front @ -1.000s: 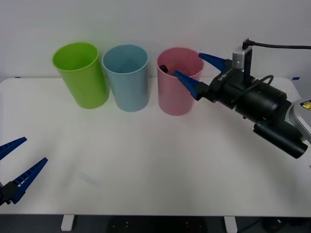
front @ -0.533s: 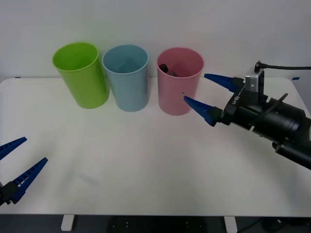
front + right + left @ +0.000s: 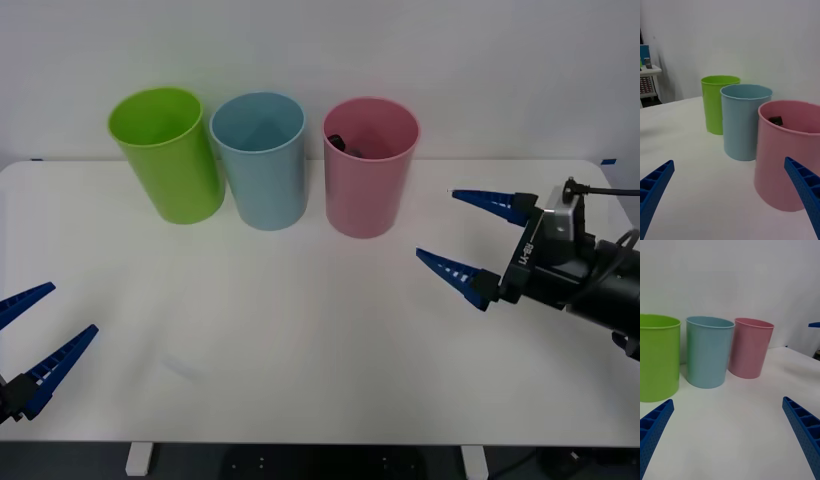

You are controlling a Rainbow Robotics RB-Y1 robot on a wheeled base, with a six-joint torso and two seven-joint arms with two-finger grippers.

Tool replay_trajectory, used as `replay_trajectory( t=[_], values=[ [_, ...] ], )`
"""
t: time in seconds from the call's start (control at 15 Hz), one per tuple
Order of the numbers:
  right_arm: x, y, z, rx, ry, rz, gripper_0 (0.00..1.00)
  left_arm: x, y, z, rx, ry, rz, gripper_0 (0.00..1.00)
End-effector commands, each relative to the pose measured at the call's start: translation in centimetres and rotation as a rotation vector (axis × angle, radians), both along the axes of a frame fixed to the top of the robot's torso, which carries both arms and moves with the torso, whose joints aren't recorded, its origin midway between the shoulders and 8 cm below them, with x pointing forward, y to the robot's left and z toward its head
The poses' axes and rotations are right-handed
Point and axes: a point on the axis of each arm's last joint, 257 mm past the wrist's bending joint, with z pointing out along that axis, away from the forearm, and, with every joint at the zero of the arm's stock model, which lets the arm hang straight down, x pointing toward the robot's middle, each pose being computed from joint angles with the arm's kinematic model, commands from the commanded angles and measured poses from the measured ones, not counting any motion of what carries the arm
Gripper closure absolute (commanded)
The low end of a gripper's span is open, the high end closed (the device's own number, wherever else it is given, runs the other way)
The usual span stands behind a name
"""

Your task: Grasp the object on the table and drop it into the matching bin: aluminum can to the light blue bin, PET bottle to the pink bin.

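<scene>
White table [image 3: 300, 330], bottle [image 3: 776, 120] inside pink bin [image 3: 790, 180]

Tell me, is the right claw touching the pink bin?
Apart. In the front view, bare white table lies between the open right claw and the pink bin.

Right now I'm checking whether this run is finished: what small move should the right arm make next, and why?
Probably just draw the right gripper back toward its rest side. Its jaws are open and empty, to the right of the pink bin over the table, and the PET bottle lies inside that bin. The left gripper waits open at the near left edge.
</scene>
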Motion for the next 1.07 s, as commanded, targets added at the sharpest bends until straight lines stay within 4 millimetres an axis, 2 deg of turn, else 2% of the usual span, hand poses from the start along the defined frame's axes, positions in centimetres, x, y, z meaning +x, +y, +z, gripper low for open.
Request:
replay_trajectory(
  t=[0.07,0.4,0.67,1.07],
  values=[
    [-1.8,-2.0,-1.3,-0.032,0.012,0.01,0.0,0.0,0.0,0.0,0.0,0.0,0.0,0.0],
    [-5.7,-5.0,-3.9,-0.045,0.101,0.036,0.0,0.0,0.0,0.0,0.0,0.0,0.0,0.0],
    [-8.6,-5.5,-5.1,-0.007,0.162,0.07,0.0,0.0,0.0,0.0,0.0,0.0,0.0,0.0],
    [-11.2,-5.3,-6.8,0.047,0.233,0.085,0.0,0.0,0.0,0.0,0.0,0.0,0.0,0.0]
  ],
)
